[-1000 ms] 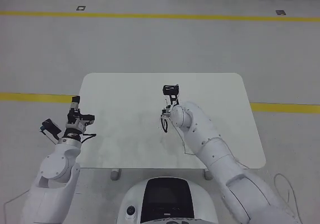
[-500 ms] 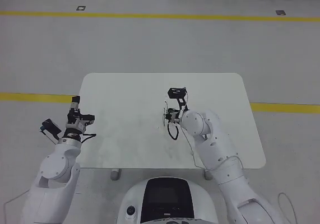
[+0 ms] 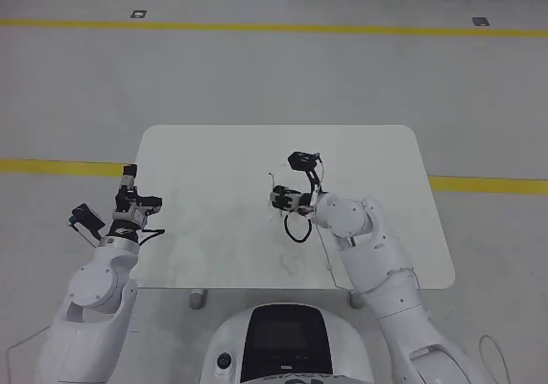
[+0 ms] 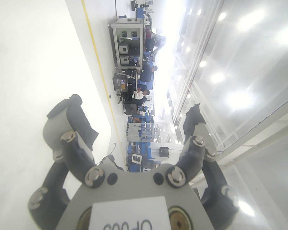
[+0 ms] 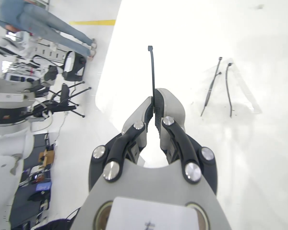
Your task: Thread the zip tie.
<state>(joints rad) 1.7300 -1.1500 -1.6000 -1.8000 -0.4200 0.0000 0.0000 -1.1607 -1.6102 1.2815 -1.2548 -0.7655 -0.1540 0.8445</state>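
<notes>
Right gripper (image 5: pixel 154 95): pinched tight on one black zip tie (image 5: pixel 151 70).
Left gripper (image 4: pixel 134 106): fingers wide apart.
Loose zip ties (image 5: pixel 228 89): at least two, on the white table (image 5: pixel 182 13).

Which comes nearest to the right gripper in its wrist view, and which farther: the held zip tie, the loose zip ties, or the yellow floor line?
1. The held zip tie, pinched in the right gripper.
2. The loose zip ties, side by side on the table.
3. The yellow floor line, beyond the table edge.
</notes>
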